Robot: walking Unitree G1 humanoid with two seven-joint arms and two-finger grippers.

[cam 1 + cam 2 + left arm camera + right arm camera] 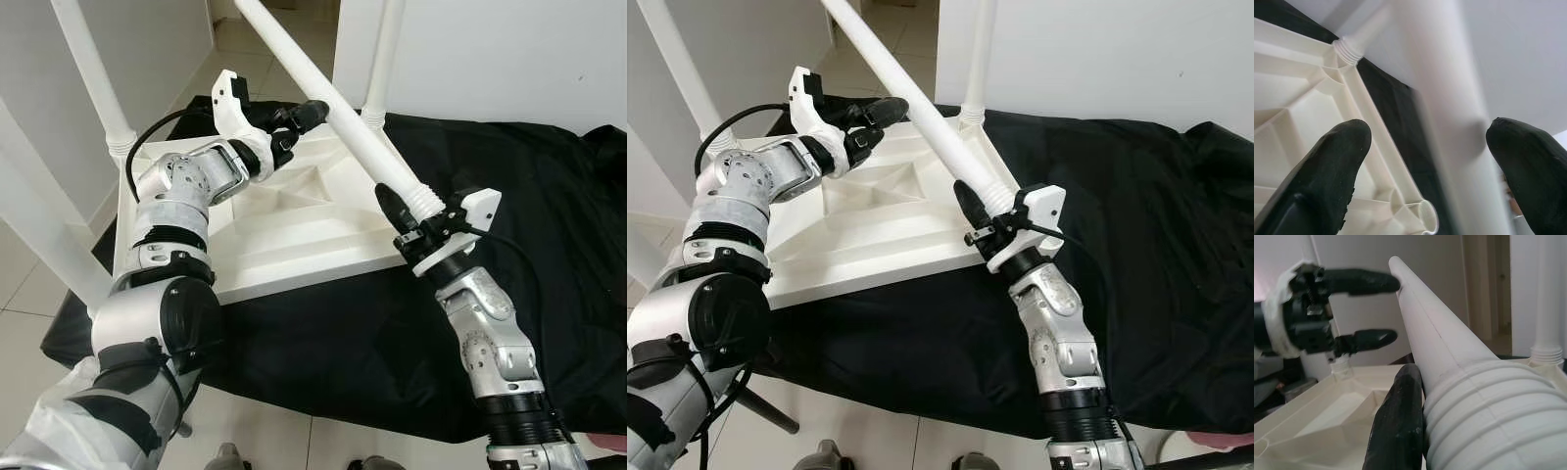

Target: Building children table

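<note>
The white table top (294, 230) lies upside down on a black cloth (558, 206). Upright legs stand at its far right corner (384, 59) and its left corners (96, 78). A loose white leg (333, 98) slants up and to the left over the top. My right gripper (409, 211) is shut on it just above its ribbed threaded end (1488, 431), one black finger (1396, 421) against the shaft. My left gripper (309, 113) is open, its fingertips just short of the middle of the shaft (1449, 98). An empty corner socket (1425, 218) shows below.
A white wall panel (509, 59) stands behind the cloth on the right. Tiled floor (29, 284) lies to the left and in front. The near left leg (39, 230) rises close to my left arm.
</note>
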